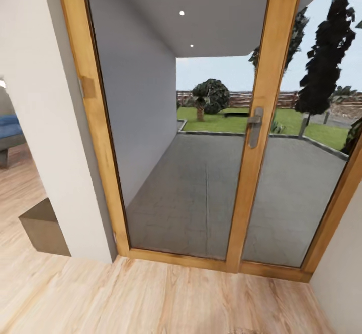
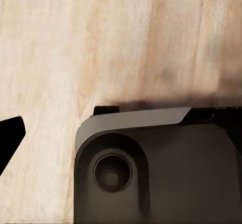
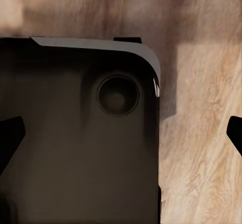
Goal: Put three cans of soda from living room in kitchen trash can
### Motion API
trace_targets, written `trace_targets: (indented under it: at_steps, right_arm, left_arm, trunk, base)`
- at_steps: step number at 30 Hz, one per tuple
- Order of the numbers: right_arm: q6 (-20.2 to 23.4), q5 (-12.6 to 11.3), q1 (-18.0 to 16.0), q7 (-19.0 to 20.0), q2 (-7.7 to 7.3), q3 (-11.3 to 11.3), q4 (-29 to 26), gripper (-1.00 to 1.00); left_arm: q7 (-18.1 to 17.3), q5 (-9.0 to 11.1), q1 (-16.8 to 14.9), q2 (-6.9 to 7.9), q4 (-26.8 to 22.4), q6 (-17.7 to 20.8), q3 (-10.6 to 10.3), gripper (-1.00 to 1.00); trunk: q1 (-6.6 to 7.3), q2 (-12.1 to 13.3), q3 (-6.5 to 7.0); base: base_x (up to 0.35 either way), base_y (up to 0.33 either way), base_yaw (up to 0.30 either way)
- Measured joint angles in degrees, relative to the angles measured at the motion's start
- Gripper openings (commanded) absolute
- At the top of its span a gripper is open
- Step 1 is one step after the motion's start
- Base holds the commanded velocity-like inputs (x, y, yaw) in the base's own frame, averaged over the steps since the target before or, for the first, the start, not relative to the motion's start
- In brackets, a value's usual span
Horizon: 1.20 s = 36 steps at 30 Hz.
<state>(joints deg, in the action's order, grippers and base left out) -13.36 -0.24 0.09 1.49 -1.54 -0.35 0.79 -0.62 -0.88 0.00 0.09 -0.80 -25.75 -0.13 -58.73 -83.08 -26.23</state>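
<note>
The cans of soda and the tash can are out of view. In the head view I face a glass door in a light wooden frame, with a grey patio and a lawn behind it. In the right wrist view my right gripper is open: its black fingertips sit far apart with nothing between them, over the robot's dark base and the plank floor. The left wrist view has one black fingertip of my left gripper at the picture's edge, above the dark base and pale wood floor.
A metal door handle sits on the middle post. A white wall stands close on the left, with a dark low block at its foot and a blue seat beyond. Another wall closes the right. Light plank floor lies ahead.
</note>
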Motion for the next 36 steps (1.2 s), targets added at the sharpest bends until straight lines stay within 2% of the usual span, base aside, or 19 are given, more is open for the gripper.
trace_targets:
  at_steps: [20, 25, 33, 34, 36]
  right_arm:
    - [-0.3, 0.3, 0.0, 0.0, -0.08, 0.3, -0.7, 1.00]
    - [-0.6, 0.7, 0.0, 0.0, 0.23, 0.6, -1.6, 1.00]
    - [-0.8, 1.0, -0.1, 0.2, 0.69, 1.1, -10.3, 1.00]
    - [-0.7, 1.0, -0.4, 0.3, 0.69, 1.9, -13.0, 1.00]
    - [-0.7, 1.0, -0.6, 0.3, 0.68, 2.8, -15.0, 1.00]
  left_arm:
    - [-0.1, 0.1, 0.0, 0.09, -0.1, -0.1, 0.0, 1.00]
    - [-1.2, 0.4, 0.0, 0.15, -0.4, -0.2, 0.1, 1.00]
    - [-2.3, 0.6, -0.3, 0.16, -0.6, 0.2, 0.3, 1.00]
    - [-2.4, 0.6, -0.5, 0.17, -0.7, 0.5, 0.3, 1.00]
    - [-2.4, 0.6, -0.7, 0.17, -1.0, 0.6, 0.3, 1.00]
  trunk:
    - [0.00, 0.0, 0.43]
    - [0.00, 0.0, 0.56]
    - [0.00, 0.0, 0.76]
    - [0.00, 0.0, 0.77]
    - [0.00, 0.0, 0.77]
  base:
    - [-0.238, 0.201, 0.247]
    - [-0.231, 0.174, 0.236]
    - [-0.060, 0.038, 0.152]
    - [-0.012, 0.007, 0.035]
    - [-0.008, 0.005, 0.025]
